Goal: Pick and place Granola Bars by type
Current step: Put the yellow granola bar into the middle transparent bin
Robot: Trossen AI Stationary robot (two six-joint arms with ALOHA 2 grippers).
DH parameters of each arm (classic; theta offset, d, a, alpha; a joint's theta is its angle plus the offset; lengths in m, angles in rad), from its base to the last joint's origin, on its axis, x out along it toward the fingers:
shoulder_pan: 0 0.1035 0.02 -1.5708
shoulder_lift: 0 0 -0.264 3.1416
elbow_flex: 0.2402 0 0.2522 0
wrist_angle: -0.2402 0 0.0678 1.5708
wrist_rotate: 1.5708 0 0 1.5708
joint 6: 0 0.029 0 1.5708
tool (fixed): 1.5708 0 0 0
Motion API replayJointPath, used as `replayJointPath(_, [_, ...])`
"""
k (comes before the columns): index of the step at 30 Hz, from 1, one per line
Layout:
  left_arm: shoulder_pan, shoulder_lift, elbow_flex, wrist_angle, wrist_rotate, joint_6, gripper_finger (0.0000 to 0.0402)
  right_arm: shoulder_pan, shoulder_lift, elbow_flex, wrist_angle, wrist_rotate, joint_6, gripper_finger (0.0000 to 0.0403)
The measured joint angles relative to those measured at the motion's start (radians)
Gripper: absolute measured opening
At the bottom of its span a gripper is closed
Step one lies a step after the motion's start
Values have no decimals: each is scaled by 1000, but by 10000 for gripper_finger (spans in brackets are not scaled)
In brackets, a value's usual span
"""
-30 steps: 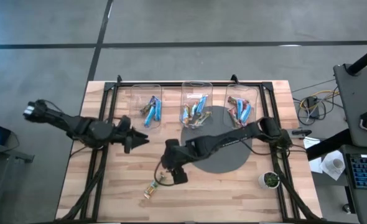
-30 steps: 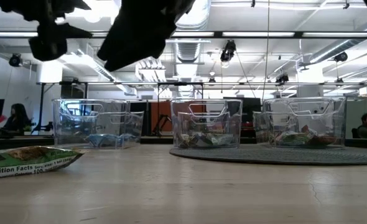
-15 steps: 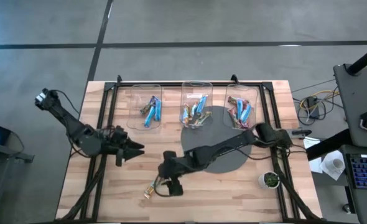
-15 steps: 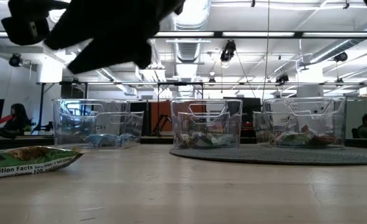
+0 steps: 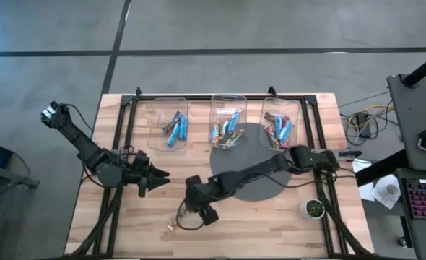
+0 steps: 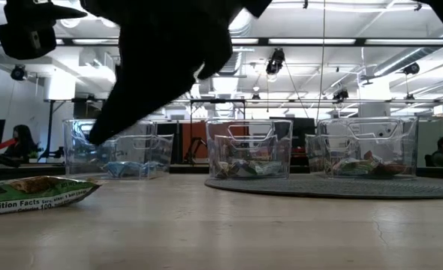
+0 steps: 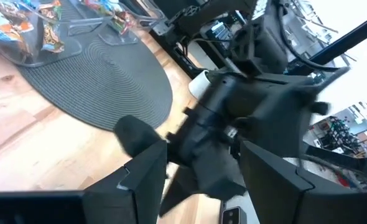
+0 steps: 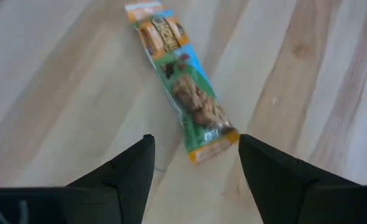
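One granola bar (image 8: 183, 87) in a green and orange wrapper lies flat on the wooden table near its front edge; it also shows in the high view (image 5: 175, 221) and the low view (image 6: 34, 193). My right gripper (image 8: 196, 171) is open and hovers just over the bar, its fingers on either side of the bar's near end without touching it; in the high view it is at the bar's right (image 5: 198, 213). My left gripper (image 5: 159, 175) is open and empty, left of centre, pointing at the right arm. Other bars lie in three clear bins.
Three clear bins stand in a row at the far side: left (image 5: 173, 123) with blue bars, middle (image 5: 227, 124) and right (image 5: 279, 124) with mixed-colour bars. A dark round mat (image 5: 260, 177) lies centre right. A small white pot with a green plant (image 5: 313, 209) stands near the front right.
My right gripper has gone toward the table's near edge and down toward the lone bar. My left gripper has drawn a little toward the near edge. The bar has stayed where it was.
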Motion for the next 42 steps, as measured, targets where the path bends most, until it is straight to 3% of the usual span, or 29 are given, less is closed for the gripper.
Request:
replayJointPath(12, [0, -7, 0, 8, -26, 7, 186, 11, 72, 27, 10, 65, -6, 311])
replayJointPath(17, [0, -17, 0, 18, -26, 16, 186, 10, 95, 77, 23, 70, -12, 331])
replayJointPath(29, [0, -21, 0, 18, -26, 23, 186, 6, 168, 130, 13, 3, -18, 326])
replayJointPath(36, [0, -21, 0, 18, -26, 26, 186, -8, 171, 132, 10, 9, 114, 325])
replayJointPath(42, [0, -21, 0, 18, -34, 32, 186, -22, 171, 127, 15, -13, 205, 274])
